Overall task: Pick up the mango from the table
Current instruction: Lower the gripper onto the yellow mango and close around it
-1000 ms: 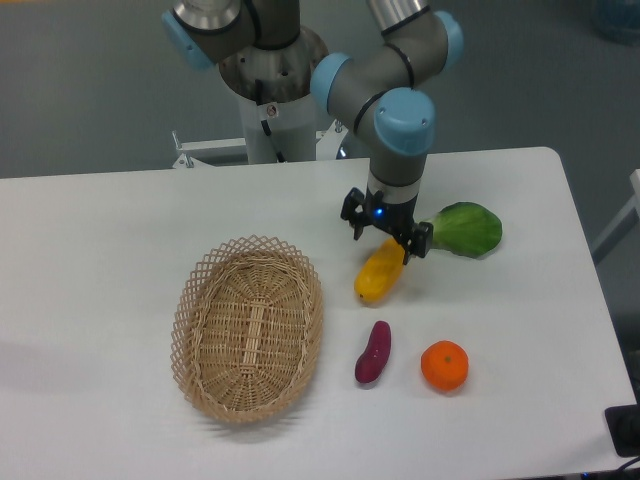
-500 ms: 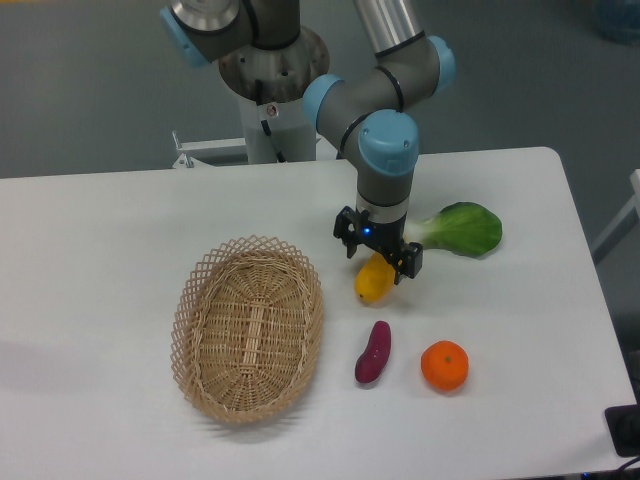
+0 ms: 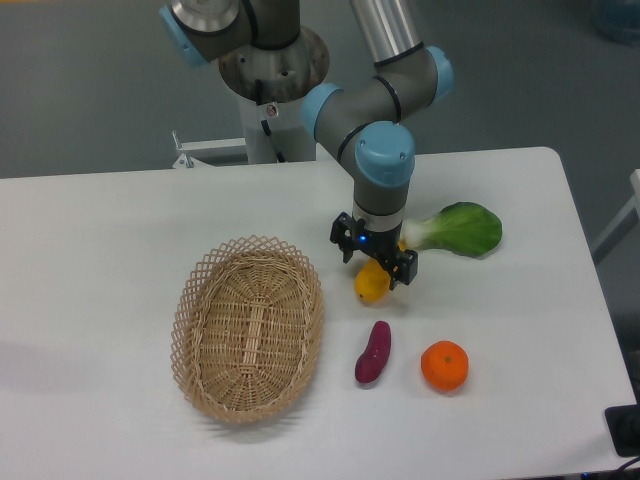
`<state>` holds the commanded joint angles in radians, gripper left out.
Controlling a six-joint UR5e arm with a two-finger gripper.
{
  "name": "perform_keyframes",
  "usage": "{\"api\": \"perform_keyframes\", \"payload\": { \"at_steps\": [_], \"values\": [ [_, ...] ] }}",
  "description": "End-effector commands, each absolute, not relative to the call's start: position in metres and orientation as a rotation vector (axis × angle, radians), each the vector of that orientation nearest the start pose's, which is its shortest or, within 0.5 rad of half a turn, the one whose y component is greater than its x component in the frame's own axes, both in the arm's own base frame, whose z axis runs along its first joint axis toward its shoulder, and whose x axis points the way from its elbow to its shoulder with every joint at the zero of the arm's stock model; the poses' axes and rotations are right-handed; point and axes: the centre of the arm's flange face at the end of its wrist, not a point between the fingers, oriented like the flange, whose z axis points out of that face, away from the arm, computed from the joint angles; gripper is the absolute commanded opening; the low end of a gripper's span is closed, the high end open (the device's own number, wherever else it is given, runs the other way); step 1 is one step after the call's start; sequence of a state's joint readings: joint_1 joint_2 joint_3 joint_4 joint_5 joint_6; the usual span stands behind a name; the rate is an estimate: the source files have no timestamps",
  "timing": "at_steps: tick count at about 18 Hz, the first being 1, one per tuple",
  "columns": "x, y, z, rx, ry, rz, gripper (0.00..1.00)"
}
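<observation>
The mango (image 3: 371, 285), a yellow-orange oval, lies on the white table (image 3: 120, 250) just right of the basket. My gripper (image 3: 374, 272) hangs straight over it and covers its upper half, so only the lower end shows. The black fingers (image 3: 405, 270) stand on either side of the fruit. From this fixed camera I cannot see whether they press on it or stand apart from it.
A wicker basket (image 3: 249, 327) sits left of the mango. A purple sweet potato (image 3: 373, 352) and a round orange (image 3: 444, 365) lie in front of it. A green leafy vegetable (image 3: 460, 230) rests right of the gripper.
The gripper has moved left and down over the mango, hiding more of it. The mango looks to be in the same spot on the table.
</observation>
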<state>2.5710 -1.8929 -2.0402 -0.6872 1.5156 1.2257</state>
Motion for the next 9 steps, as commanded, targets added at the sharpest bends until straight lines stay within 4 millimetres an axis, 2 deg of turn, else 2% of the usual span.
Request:
{"api": "perform_keyframes", "payload": {
  "at_steps": [5,7,8,9],
  "values": [
    [-0.3598,0.3995,0.1933,-3.034,0.354,0.081,0.98],
    [-0.3604,0.3998,0.1941,-3.032,0.356,0.085,0.74],
    [-0.3603,0.3998,0.1949,-3.031,0.356,0.087,0.66],
    [-0.3607,0.4001,0.1953,-3.031,0.359,0.087,0.64]
  ]
}}
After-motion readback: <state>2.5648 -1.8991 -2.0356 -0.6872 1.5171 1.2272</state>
